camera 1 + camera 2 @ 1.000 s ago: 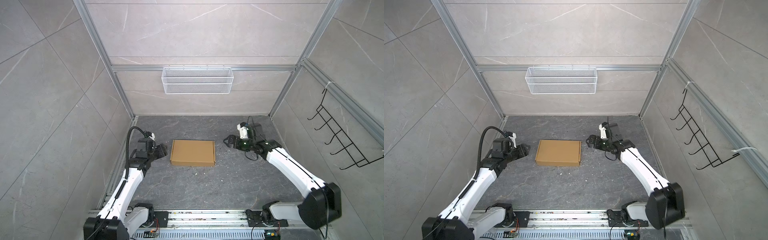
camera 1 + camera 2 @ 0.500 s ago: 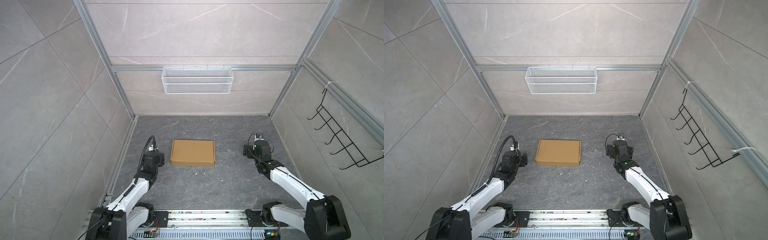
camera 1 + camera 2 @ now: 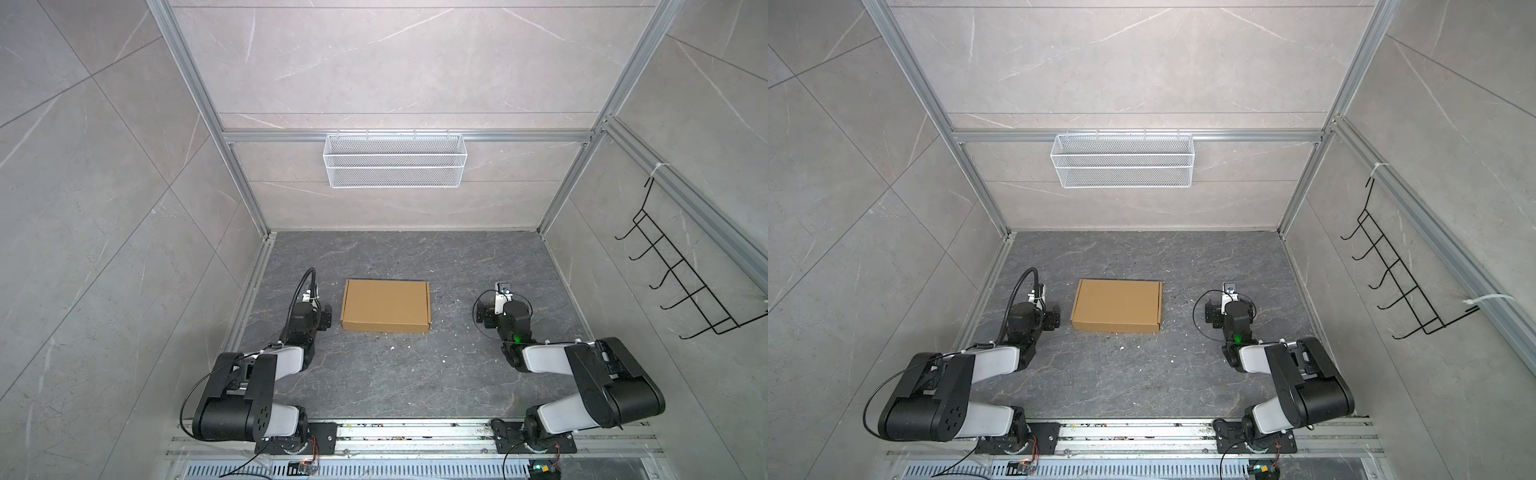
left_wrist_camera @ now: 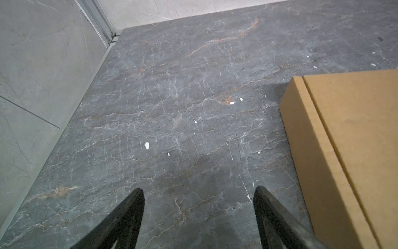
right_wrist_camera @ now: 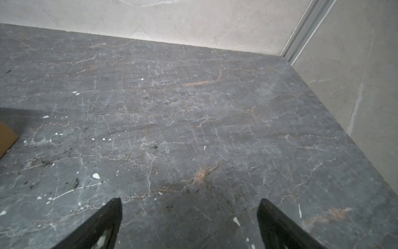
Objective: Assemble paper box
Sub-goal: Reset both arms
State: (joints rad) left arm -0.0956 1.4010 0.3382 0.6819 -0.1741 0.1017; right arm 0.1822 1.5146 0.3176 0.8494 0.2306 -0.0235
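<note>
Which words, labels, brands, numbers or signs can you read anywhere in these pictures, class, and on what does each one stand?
None can be read.
The paper box is plain brown cardboard, with no print in any view.
The wire basket and hook rack carry no marking.
Any print on the circuit board by the base rail is too small to read.

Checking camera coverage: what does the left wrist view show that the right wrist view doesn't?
Left wrist only: the left gripper, open, and the paper box's lid and side wall. Right wrist only: the right gripper, open. Both: the box, though only a corner in the right wrist view, and the dark floor with white flecks.
</note>
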